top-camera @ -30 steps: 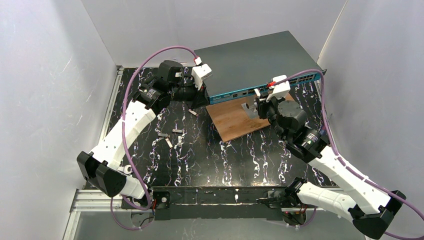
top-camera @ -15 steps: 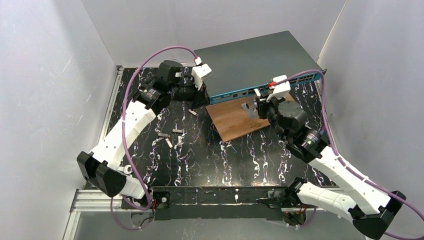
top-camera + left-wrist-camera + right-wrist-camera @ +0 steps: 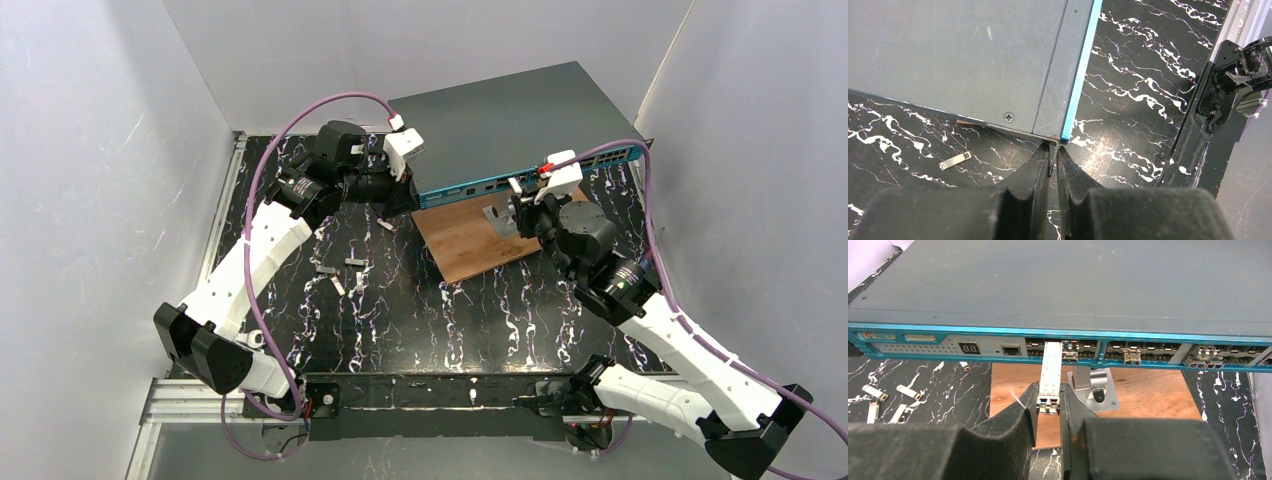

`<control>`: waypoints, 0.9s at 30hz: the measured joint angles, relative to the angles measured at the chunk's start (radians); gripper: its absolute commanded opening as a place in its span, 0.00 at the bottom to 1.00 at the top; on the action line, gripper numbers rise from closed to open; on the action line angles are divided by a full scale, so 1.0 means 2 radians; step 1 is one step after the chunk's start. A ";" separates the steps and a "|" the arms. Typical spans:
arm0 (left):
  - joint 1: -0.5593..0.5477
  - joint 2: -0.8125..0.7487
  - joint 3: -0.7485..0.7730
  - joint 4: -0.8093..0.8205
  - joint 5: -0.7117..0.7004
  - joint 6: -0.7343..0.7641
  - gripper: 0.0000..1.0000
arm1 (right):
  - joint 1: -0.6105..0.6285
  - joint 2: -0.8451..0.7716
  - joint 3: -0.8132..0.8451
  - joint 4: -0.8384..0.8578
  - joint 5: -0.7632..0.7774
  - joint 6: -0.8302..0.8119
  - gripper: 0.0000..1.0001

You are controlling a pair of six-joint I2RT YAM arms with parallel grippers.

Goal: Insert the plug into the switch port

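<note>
While my right hand (image 3: pixel 1049 405) clamps the plug (image 3: pixel 1050 371) by its tail, its nose sits in the teal front of the switch (image 3: pixel 1098 290) straight ahead, beside other plugs (image 3: pixel 1131 358) already seated. My left hand (image 3: pixel 1053 161) is closed on the switch's corner. Nothing has visibly shifted since a second ago.

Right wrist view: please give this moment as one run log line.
phase: insertion | right pincer: shut on plug, tip at switch port | left pincer: shut, at switch corner

A metal bracket (image 3: pixel 1096 386) stands just right of the plug (image 3: pixel 1050 372).
</note>
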 measured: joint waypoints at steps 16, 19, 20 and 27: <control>-0.001 0.000 0.000 -0.001 -0.001 0.000 0.00 | 0.000 -0.006 0.000 -0.008 -0.038 0.000 0.01; -0.001 0.000 0.000 -0.001 -0.001 0.000 0.00 | 0.000 -0.008 0.000 -0.008 -0.039 0.000 0.01; -0.002 0.000 0.000 -0.001 -0.001 0.000 0.00 | 0.000 -0.009 0.000 -0.009 -0.039 0.000 0.01; -0.002 0.000 0.000 -0.001 -0.001 0.000 0.00 | 0.000 -0.008 0.000 -0.012 -0.023 0.000 0.01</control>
